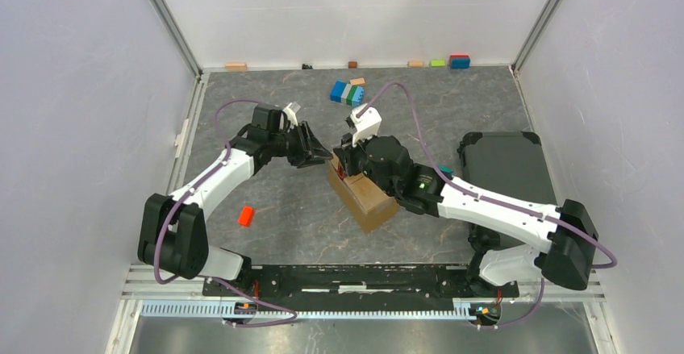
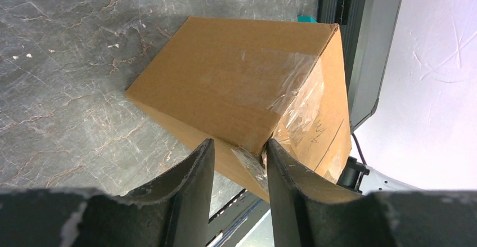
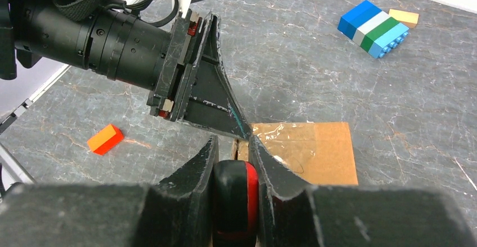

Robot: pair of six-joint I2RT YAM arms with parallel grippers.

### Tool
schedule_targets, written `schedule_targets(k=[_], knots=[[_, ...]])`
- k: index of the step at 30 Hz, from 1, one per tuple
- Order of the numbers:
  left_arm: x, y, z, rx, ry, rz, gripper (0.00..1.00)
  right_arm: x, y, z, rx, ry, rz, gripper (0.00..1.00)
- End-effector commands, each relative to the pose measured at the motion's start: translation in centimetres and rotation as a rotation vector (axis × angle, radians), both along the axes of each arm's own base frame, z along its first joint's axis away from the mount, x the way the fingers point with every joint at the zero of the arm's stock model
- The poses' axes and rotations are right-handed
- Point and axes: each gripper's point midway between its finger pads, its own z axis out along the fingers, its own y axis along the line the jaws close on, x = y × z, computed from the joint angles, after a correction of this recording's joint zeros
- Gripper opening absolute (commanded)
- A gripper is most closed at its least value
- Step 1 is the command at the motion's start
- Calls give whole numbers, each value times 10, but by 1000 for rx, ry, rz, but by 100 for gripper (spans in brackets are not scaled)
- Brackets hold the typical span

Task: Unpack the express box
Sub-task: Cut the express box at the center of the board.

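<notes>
The right claw (image 3: 232,143) is closed narrowly on a rounded black and red object (image 3: 236,193), which fills the gap between its two fingers; what the object is cannot be told. Just beyond its tips lies the brown cardboard box (image 3: 315,151), with clear tape across its top. The left claw (image 2: 239,144) meets the box from the opposite side. Its fingers are parted a little, and a taped corner of the box shows in the gap, close against one finger (image 2: 284,179). The tips of the two claws are just beside each other at the same end of the box. The box lies flat on the grey marbled table (image 1: 282,233), near the middle and set at an angle. A black case (image 1: 504,168) sits just to the right of it. An orange block (image 1: 246,215) lies to the left, well apart, and a blue, white and green block cluster (image 1: 348,93) lies further back.
</notes>
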Motion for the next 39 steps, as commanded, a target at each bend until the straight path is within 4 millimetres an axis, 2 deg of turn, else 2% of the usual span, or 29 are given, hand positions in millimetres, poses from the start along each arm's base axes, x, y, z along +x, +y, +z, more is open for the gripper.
schedule_targets(k=[1, 17, 27, 33, 39], knots=[[22, 18, -18, 101, -19, 128, 45, -22, -8, -11, -24, 61, 43, 0], [24, 21, -19, 120, -23, 142, 44, -31, -15, -20, -125, 96, 24, 0], [25, 23, -19, 129, -29, 152, 44, -35, -17, -11, -156, 105, 32, 0], [20, 17, -11, 131, -52, 118, 44, -31, -14, -14, -180, 98, 26, 0], [10, 14, -5, 144, -70, 82, 46, -16, -10, 0, -180, 63, 18, 0]])
